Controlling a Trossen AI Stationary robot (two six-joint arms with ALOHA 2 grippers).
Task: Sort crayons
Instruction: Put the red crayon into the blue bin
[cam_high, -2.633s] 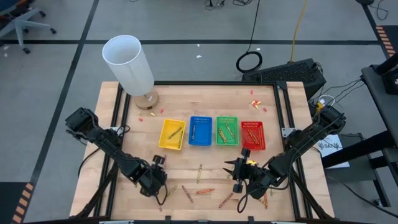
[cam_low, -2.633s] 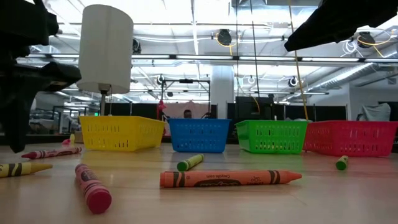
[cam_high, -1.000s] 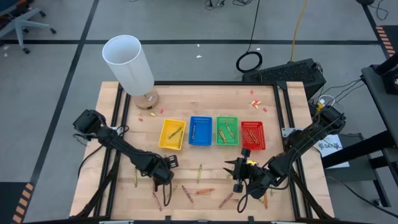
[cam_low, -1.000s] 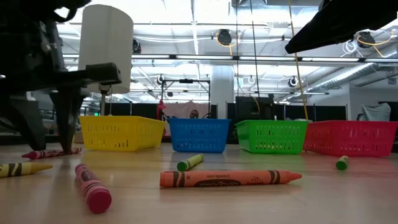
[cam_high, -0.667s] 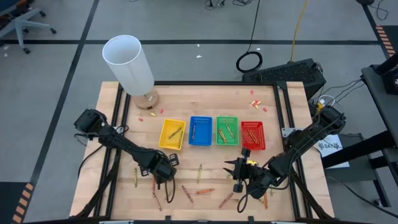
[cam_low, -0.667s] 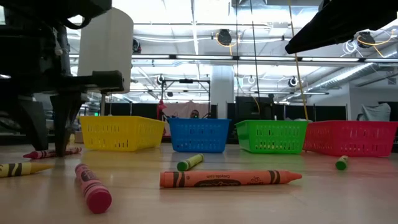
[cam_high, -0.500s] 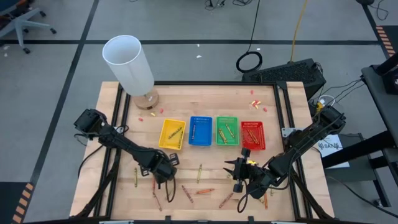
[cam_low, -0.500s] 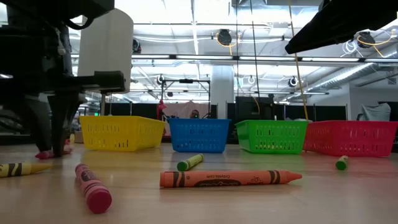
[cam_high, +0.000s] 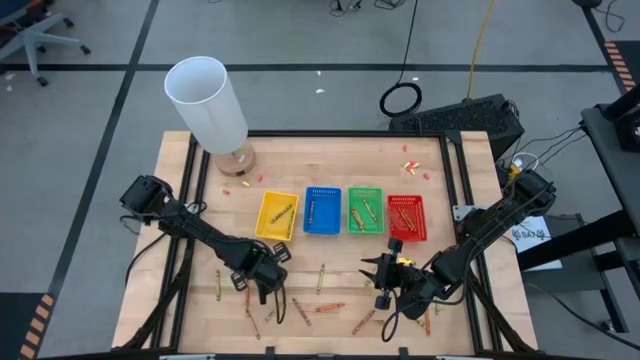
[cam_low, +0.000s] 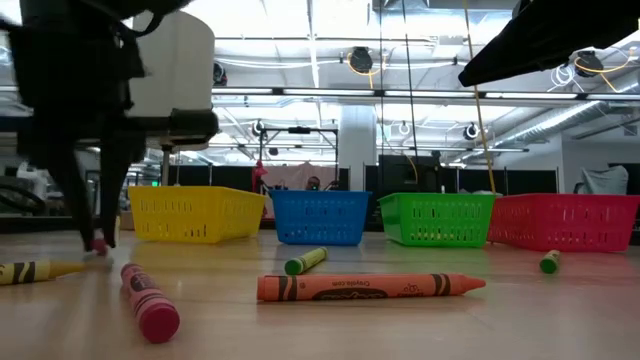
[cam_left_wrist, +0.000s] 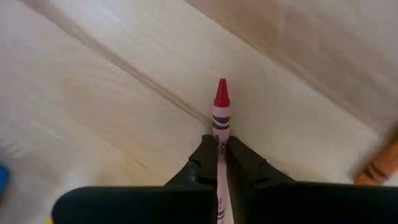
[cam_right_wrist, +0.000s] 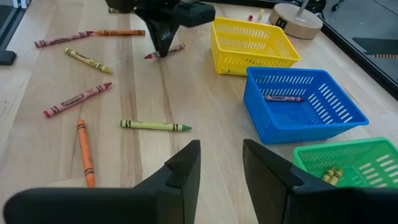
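Gripping a red crayon (cam_left_wrist: 221, 109) near its middle, left gripper (cam_left_wrist: 219, 163) shut on it, low over the table (cam_high: 340, 295) before the yellow tray (cam_high: 276, 216). Could pivot or slip when lifted, being thin and waxy. Right gripper (cam_right_wrist: 221, 163) half open, empty.

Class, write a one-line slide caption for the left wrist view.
Left end effector shut on a red crayon, its tip pointing forward over the wooden table.

Bare table (cam_high: 330, 255) between trays (cam_high: 340, 211) and crayons (cam_high: 330, 307)
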